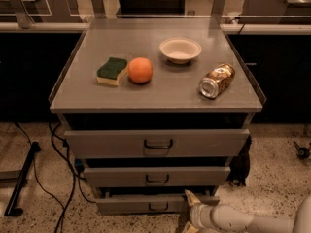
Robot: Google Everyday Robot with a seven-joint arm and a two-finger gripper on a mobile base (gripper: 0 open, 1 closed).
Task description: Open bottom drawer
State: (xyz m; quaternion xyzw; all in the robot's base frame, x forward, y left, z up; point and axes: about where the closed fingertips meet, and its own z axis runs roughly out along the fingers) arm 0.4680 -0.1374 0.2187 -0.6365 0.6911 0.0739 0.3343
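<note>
The bottom drawer (126, 205) is the lowest, narrowest grey front of the cabinet, with a small dark loop handle (158, 207) at its centre. It stands a little out from the cabinet body. My gripper (188, 211) is at the drawer front, just right of the handle, at the end of a white arm (243, 221) that comes in from the lower right corner. One tan finger is at the drawer's upper edge, the other below the drawer.
On the cabinet top (160, 93) lie a green-and-yellow sponge (112, 71), an orange (140, 70), a white bowl (180, 49) and a tipped can (216, 80). Cables (53, 178) and a black stand (19, 188) lie on the floor at the left.
</note>
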